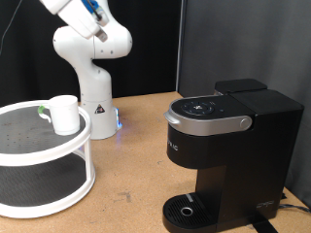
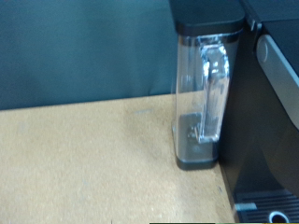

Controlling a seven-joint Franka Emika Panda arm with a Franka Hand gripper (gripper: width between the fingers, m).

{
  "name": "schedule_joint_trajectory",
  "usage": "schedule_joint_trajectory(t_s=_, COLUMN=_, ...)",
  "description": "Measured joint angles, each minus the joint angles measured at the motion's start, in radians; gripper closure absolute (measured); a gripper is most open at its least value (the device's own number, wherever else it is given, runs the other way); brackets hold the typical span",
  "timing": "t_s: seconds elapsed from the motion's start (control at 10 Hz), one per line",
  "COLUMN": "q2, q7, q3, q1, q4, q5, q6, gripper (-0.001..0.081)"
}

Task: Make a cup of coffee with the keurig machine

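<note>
The cup (image 1: 64, 114), a white mug with green on its handle, stands upright on the top tier of a white round stand (image 1: 29, 146) at the exterior view's left. The keurig machine (image 1: 228, 146), black with a silver-grey lid handle (image 1: 206, 122), stands at the exterior view's right with its lid down and its round drip tray (image 1: 185, 209) bare. The wrist view shows the machine's dark side (image 2: 271, 121) and its clear water tank (image 2: 206, 93) close by. The gripper shows in neither view; the arm leaves the exterior view at the top left.
The robot's white base (image 1: 92, 68) stands behind the stand on the wooden table (image 1: 136, 165). A dark curtain hangs at the back. A black cable (image 1: 292, 204) runs from the machine at the lower right.
</note>
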Motion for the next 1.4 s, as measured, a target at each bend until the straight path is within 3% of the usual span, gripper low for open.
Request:
schedule_joint_trajectory(t_s=0.4, q2=-0.062, q7=-0.090, q3=-0.103, q1=-0.033, q4=0.009, q5=-0.075, q6=-0.138, gripper=0.0806)
schedule_joint_trajectory(t_s=0.7, q2=-0.068, q7=-0.067, q3=-0.100, q1=-0.046, q4=-0.011, q5=-0.075, q6=-0.072, gripper=0.0806)
schedule_joint_trajectory(t_s=0.9, q2=-0.099, q7=-0.021, q3=-0.104, q1=-0.114, q4=-0.046, q5=-0.078, q6=-0.012, gripper=0.0806)
schedule_joint_trajectory(t_s=1.1, q2=-0.125, q7=-0.024, q3=-0.132, q1=-0.182, q4=-0.056, q5=-0.122, q6=-0.022, gripper=0.0806)
schedule_joint_trajectory(t_s=1.4, q2=-0.134, q7=-0.055, q3=-0.167, q1=-0.212, q4=-0.057, q5=-0.161, q6=-0.032, gripper=0.0806)
